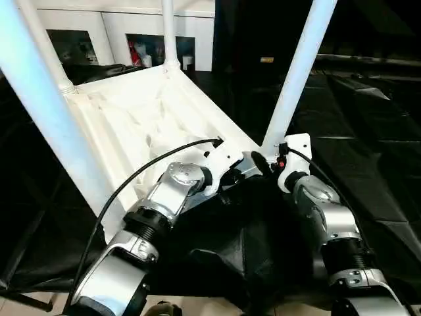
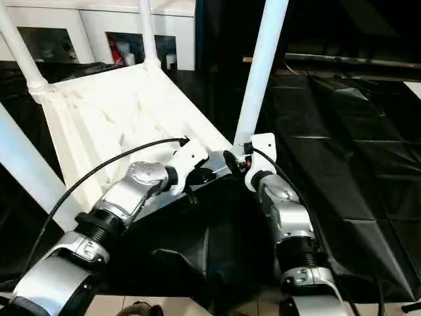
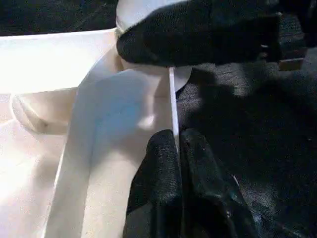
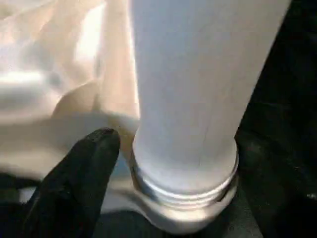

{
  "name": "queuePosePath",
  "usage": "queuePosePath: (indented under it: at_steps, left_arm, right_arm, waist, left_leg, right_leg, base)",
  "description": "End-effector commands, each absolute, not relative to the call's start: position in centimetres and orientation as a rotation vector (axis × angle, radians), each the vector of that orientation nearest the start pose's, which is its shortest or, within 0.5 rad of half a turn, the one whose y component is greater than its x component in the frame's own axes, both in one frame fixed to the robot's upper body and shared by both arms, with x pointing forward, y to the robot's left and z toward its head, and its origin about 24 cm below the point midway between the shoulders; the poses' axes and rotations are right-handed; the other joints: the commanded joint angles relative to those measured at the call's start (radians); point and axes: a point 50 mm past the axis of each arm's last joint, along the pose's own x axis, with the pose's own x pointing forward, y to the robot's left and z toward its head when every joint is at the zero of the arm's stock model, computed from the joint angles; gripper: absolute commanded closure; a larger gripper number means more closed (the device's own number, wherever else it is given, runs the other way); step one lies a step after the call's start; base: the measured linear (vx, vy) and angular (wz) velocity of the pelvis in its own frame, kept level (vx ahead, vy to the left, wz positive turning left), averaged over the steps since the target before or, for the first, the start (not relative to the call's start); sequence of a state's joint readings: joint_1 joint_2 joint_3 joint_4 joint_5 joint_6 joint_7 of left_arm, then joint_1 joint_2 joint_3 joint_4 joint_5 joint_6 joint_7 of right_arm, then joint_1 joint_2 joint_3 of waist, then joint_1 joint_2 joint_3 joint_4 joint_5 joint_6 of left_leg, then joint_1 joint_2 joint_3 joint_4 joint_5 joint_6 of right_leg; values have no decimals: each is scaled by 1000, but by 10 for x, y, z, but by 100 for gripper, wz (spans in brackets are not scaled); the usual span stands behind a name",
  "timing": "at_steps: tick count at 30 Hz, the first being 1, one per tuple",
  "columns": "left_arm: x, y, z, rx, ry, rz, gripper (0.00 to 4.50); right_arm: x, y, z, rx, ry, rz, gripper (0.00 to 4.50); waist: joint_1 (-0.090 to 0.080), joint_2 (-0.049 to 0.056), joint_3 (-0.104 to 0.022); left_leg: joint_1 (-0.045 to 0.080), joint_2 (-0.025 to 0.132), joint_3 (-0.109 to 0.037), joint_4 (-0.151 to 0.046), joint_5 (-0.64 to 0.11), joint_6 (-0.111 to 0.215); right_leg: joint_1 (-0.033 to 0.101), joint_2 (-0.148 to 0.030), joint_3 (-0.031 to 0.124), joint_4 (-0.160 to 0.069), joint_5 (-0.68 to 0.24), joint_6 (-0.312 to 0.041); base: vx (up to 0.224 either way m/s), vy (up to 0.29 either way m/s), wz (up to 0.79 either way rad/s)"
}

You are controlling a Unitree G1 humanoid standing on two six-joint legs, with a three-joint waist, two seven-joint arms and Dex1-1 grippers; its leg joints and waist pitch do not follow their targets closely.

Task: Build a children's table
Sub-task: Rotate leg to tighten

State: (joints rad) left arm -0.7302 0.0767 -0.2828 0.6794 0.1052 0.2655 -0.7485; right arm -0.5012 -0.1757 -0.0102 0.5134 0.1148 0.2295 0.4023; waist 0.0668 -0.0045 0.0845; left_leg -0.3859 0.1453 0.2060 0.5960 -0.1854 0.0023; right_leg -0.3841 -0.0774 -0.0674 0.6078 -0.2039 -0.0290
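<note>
Clearly, left end effector (image 3: 177, 148) pinches the table top's (image 1: 131, 118) rim.

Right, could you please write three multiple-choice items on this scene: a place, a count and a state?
1. Where is the left end effector clamped? A a leg; B the tabletop's rim; C nothing.
2. How many legs stand in the tabletop? A two; B three; C four.
3. How does the tabletop lie? A ribbed underside up; B smooth face up; C on its legs.
Answers: 1 B, thin white edge pinched between its fingers; 2 C, one at each corner; 3 A, ribs face up.
</note>
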Motion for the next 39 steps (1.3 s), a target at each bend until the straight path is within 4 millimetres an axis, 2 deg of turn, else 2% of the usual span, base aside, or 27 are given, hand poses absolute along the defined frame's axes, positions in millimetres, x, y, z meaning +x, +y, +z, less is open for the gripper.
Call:
queuePosePath:
  at_steps: [1,2,5,8,9,13,20,25,34,39]
  left_arm:
    - [337,45,68,358,305,-1138,450]
    - [334,56,68,358,300,-1194,450]
    - [328,70,69,348,304,-1274,450]
    - [323,86,72,342,303,-1344,450]
    - [321,90,72,346,309,-1361,450]
    - [315,105,72,345,331,-1412,450]
    - [312,112,73,340,334,-1434,450]
    - [313,110,74,333,330,-1432,450]
    - [312,110,74,334,334,-1436,450]
    - [310,110,73,336,339,-1437,450]
  right_arm:
    - [331,-137,47,-47,277,588,46]
    - [326,-144,51,-70,277,681,46]
    - [317,-154,56,-117,289,818,46]
    - [307,-164,61,-140,315,952,46]
    - [304,-166,62,-141,325,981,46]
    - [300,-170,66,-147,339,1044,46]
    - [300,-168,65,-157,358,1081,46]
    - [301,-163,65,-134,346,1098,92]
    - [304,-159,66,-141,322,1109,159]
    - [301,-157,63,-142,327,1122,173]
  waist:
    - [3,-9,-61]
    - [5,-13,-61]
    - [10,-13,-63]
    - [15,-13,-65]
    - [18,-10,-65]
    - [24,-10,-66]
    - [25,-13,-71]
    - [27,-15,-73]
    - [27,-16,-73]
    - [27,-16,-74]
  left_leg:
    - [21,96,-52,-82,-203,40]
    - [20,97,-51,-81,-192,53]
    - [19,100,-50,-77,-162,81]
    - [22,104,-50,-78,-152,88]
    - [23,106,-49,-78,-140,91]
    - [22,106,-45,-77,-126,89]
    - [19,102,-42,-69,-80,105]
    - [17,101,-41,-63,-50,128]
    - [17,100,-41,-62,-64,118]
    - [16,99,-41,-59,-51,124]
  right_leg:
    - [37,-108,63,-85,-195,-201]
    - [38,-109,63,-85,-186,-201]
    - [39,-110,63,-79,-161,-214]
    - [38,-108,61,-74,-154,-225]
    - [35,-105,60,-69,-131,-233]
    - [32,-105,59,-63,-104,-253]
    - [32,-104,58,-54,-43,-266]
    - [31,-102,56,-48,-6,-271]
    - [31,-102,56,-48,-31,-268]
    - [32,-102,56,-44,-13,-271]
  base:
    - [0,0,0]
    - [0,0,0]
    - [0,0,0]
    - [0,0,0]
    - [0,0,0]
    - [0,0,0]
    - [0,0,0]
    - [0,0,0]
    - [0,0,0]
    - [0,0,0]
